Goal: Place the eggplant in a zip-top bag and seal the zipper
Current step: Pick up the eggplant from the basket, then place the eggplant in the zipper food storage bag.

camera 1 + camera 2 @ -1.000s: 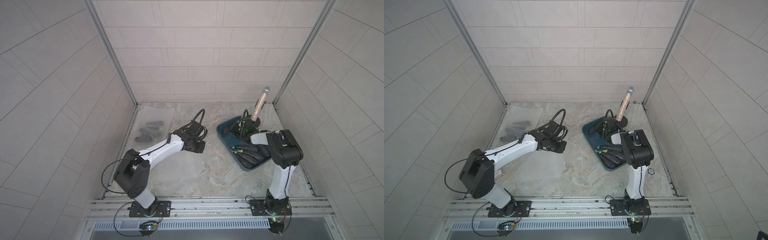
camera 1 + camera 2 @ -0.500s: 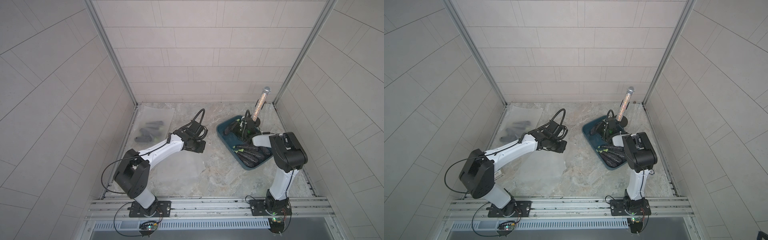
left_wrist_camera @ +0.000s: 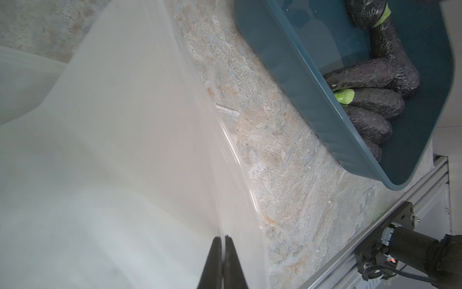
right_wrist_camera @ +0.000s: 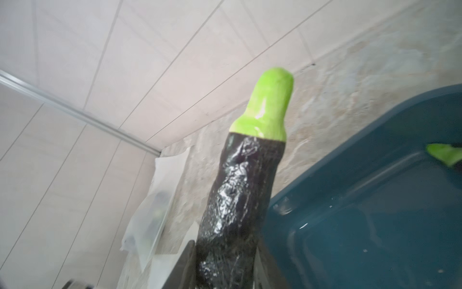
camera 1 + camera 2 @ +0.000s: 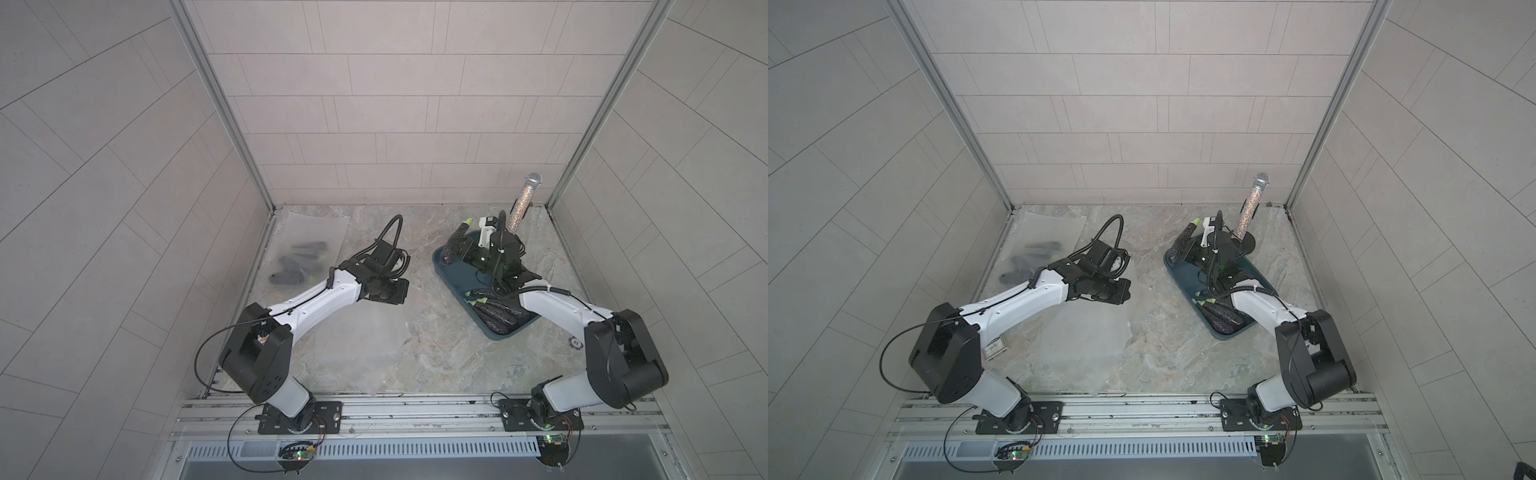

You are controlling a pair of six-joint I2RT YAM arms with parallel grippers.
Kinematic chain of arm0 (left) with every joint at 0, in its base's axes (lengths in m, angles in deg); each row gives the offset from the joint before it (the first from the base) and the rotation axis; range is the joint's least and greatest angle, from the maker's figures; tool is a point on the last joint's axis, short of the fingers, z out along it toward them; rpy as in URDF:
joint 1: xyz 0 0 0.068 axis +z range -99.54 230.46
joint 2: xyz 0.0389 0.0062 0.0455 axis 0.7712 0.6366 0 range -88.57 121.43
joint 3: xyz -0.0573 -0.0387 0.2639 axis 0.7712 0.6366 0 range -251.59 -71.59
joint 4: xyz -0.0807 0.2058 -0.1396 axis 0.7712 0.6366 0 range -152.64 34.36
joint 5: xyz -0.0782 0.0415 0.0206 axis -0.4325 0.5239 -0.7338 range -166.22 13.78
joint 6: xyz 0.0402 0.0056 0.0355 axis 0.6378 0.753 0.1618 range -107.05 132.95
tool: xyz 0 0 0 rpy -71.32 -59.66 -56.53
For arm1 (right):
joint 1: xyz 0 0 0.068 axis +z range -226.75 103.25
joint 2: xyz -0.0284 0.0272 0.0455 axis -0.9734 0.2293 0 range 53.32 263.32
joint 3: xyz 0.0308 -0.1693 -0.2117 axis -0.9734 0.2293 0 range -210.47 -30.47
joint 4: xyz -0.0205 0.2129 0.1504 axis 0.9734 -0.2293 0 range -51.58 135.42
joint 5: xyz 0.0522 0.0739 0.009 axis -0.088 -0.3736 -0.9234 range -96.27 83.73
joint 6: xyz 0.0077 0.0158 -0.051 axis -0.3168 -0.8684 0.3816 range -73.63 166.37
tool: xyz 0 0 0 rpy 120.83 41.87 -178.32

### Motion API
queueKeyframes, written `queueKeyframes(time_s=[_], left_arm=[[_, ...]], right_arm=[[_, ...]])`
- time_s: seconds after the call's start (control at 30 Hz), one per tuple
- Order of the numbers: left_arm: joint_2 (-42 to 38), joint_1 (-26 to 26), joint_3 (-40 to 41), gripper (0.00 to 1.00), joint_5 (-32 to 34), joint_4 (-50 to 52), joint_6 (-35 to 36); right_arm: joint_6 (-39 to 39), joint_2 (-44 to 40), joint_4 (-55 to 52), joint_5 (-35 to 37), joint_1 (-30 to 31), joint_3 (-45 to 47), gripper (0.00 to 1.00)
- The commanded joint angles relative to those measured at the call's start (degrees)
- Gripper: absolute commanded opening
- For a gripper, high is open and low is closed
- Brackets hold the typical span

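I have the marble table (image 5: 436,357) in both top views. The clear zip-top bag (image 5: 361,343) is tented up beneath my left end effector (image 3: 223,241), whose fingers are pressed together, pinching the bag's film. The blue tray (image 5: 453,279) sits below my right end effector (image 4: 225,255). That one is clamped on the eggplant (image 4: 242,187) by its dark body, green stem end pointing away from the fingers, above the tray's far corner. The other eggplants (image 5: 498,312) lie in the tray, back toward that arm's wrist.
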Motion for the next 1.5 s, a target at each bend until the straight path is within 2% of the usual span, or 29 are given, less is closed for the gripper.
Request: queueKeyframes(time_s=[0.0,0.23,0.6,1.07,1.47], left_arm=[[-2.10,1.07,1.48,0.00,-3.46,-2.63,-1.77],[-2.59,2.33,2.62,0.00,-5.90,-4.62,-3.41],[-4.21,2.52,2.55,0.00,-7.00,-4.72,-4.01],[-7.11,3.88,3.79,0.00,-8.42,-6.04,-5.52],[-9.14,5.58,5.73,0.00,-10.61,-8.14,-6.78]], right_arm=[[4.40,-4.60,0.19,1.92,4.73,2.18,0.24],[5.57,-5.84,6.18,4.50,13.44,5.18,0.24],[2.64,0.25,21.45,4.43,18.05,10.04,0.23],[6.24,2.50,23.29,8.91,21.40,12.58,0.23],[12.79,0.75,20.01,13.22,26.36,13.48,0.24]])
